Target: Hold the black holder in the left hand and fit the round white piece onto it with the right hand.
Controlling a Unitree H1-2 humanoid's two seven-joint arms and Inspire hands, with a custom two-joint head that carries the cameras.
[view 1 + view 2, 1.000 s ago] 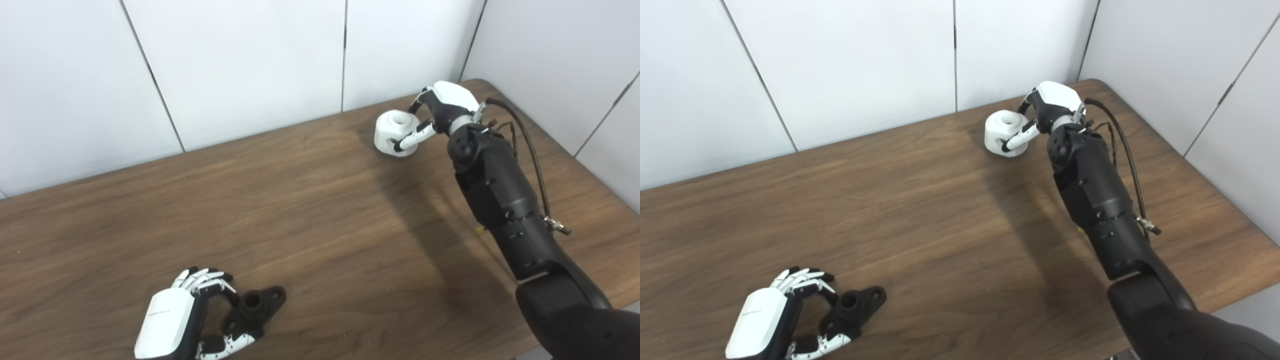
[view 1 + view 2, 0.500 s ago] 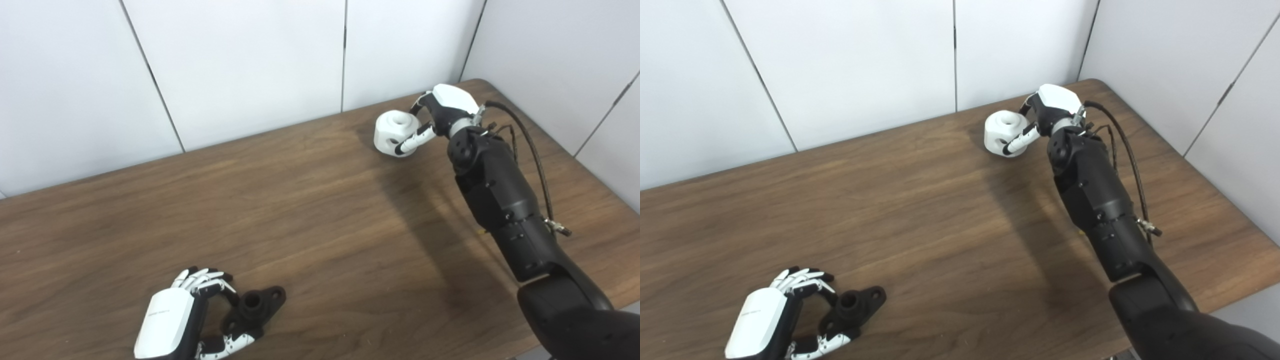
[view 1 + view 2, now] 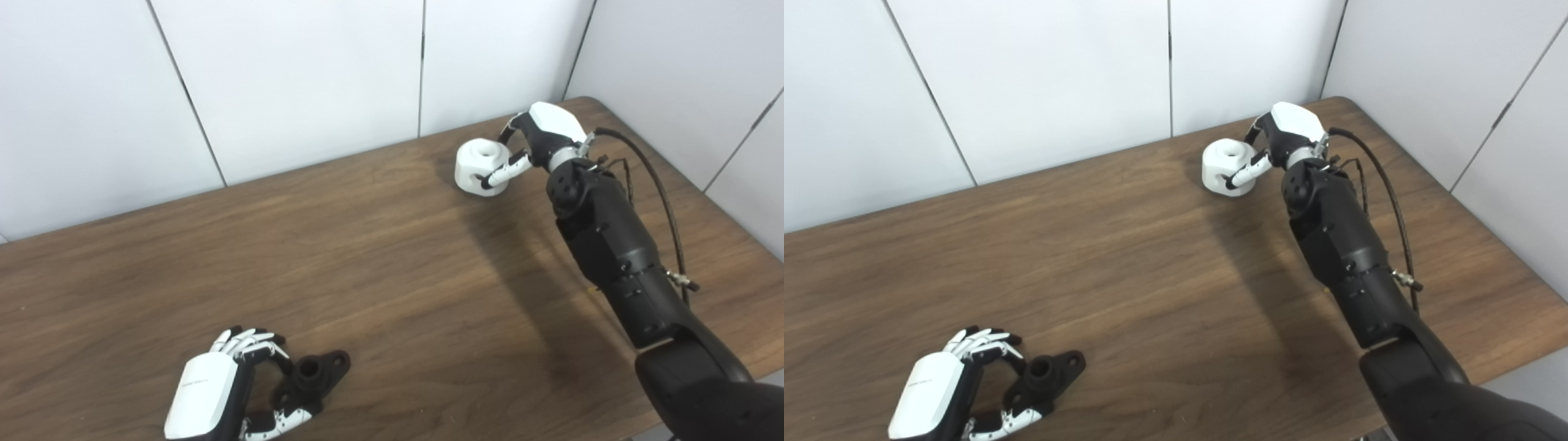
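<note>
On the worktop (image 3: 392, 263), the right hand (image 3: 539, 138) has its fingers (image 3: 505, 173) wrapped round the round white piece (image 3: 479, 168), far across from the black holder (image 3: 309, 380). The left hand (image 3: 211, 392) curls its fingers around that holder. A loose grip could let the white piece slip during the long carry; a holder tilted in the left hand would spoil the fit.

My view covers a dark wood-grain table (image 3: 380, 257). Behind the table stand white wall panels (image 3: 294, 79), divided by thin dark seams.
</note>
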